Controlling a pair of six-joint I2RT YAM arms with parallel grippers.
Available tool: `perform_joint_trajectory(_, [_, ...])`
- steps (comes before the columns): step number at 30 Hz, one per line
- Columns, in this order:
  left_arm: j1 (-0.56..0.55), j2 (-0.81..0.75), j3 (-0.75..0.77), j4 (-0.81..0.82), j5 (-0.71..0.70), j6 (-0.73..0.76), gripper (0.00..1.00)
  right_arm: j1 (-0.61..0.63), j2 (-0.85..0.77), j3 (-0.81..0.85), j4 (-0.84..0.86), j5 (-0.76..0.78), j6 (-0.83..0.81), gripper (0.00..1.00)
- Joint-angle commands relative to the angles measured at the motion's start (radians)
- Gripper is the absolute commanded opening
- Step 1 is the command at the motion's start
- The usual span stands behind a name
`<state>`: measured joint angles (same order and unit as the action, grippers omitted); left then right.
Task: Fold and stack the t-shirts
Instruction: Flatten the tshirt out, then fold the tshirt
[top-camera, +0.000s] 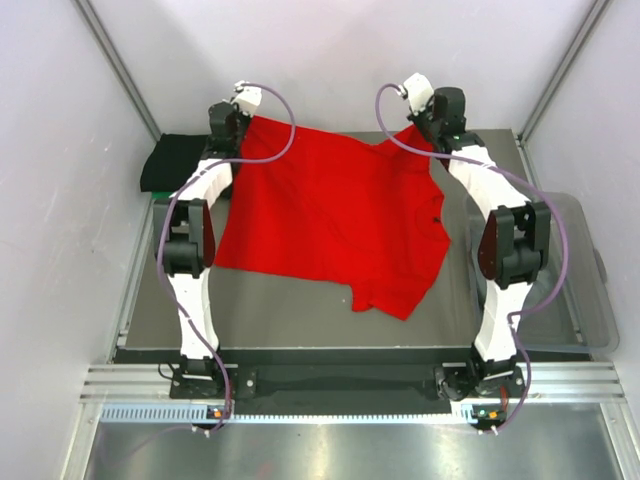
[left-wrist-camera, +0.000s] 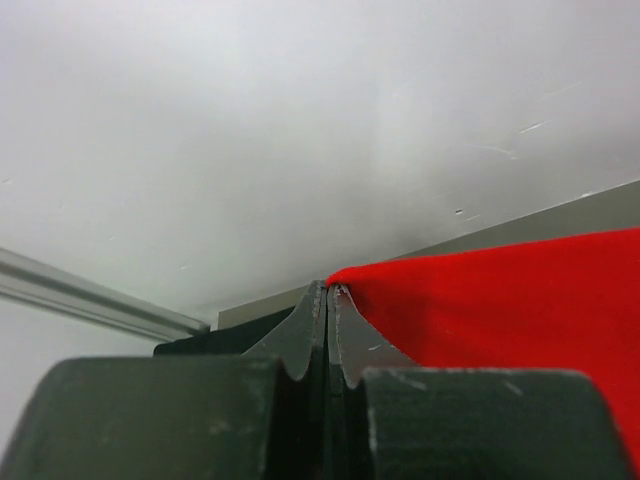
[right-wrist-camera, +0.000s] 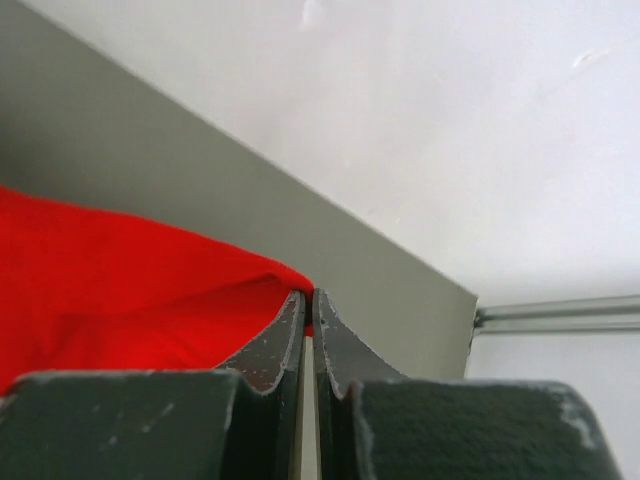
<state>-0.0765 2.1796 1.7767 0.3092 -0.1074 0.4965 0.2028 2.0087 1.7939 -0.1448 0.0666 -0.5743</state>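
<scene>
1. Top view: the red t-shirt (top-camera: 330, 215) is held up by its far edge over the grey table (top-camera: 280, 310). Its two far corners meet the left gripper (top-camera: 243, 122) and the right gripper (top-camera: 420, 128). A black t-shirt (top-camera: 165, 162) lies at the far left, and a clear bin (top-camera: 590, 290) stands on the right.
2. Left wrist view: the jaws are clenched on a red corner.
3. Right wrist view: the jaws are clenched on a red fold.
</scene>
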Motion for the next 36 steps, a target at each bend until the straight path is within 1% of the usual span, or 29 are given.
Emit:
perform_joint_trajectory(1, [0.003,0.037,0.084,0.005,0.009,0.002,0.0,-0.013,0.048,0.106,0.025,0.032,-0.007,0.0])
perform_joint_trajectory(11, [-0.002,0.114,0.112,0.068,0.018,0.025,0.0,-0.022,0.128,0.174,0.011,0.039,0.013,0.0])
perform_joint_trajectory(17, [-0.002,0.17,0.171,0.051,0.015,0.027,0.0,-0.037,0.107,0.162,0.016,0.052,0.016,0.0])
perform_joint_trajectory(22, [-0.002,0.157,0.165,0.05,0.017,0.007,0.0,-0.039,0.064,0.104,0.011,0.044,0.011,0.0])
perform_joint_trajectory(25, [0.0,0.114,0.123,0.045,0.023,-0.009,0.0,-0.039,0.009,0.039,0.007,0.026,0.019,0.0])
perform_joint_trajectory(28, [-0.002,0.057,0.049,0.03,0.054,-0.013,0.0,-0.037,-0.048,-0.014,-0.012,0.012,0.027,0.0])
perform_joint_trajectory(32, [0.001,-0.056,-0.081,0.013,0.089,-0.023,0.0,-0.037,-0.12,-0.06,-0.088,-0.007,0.045,0.0])
perform_joint_trajectory(36, [0.001,-0.145,-0.2,0.016,0.103,-0.015,0.0,-0.028,-0.194,-0.157,-0.118,-0.016,0.068,0.0])
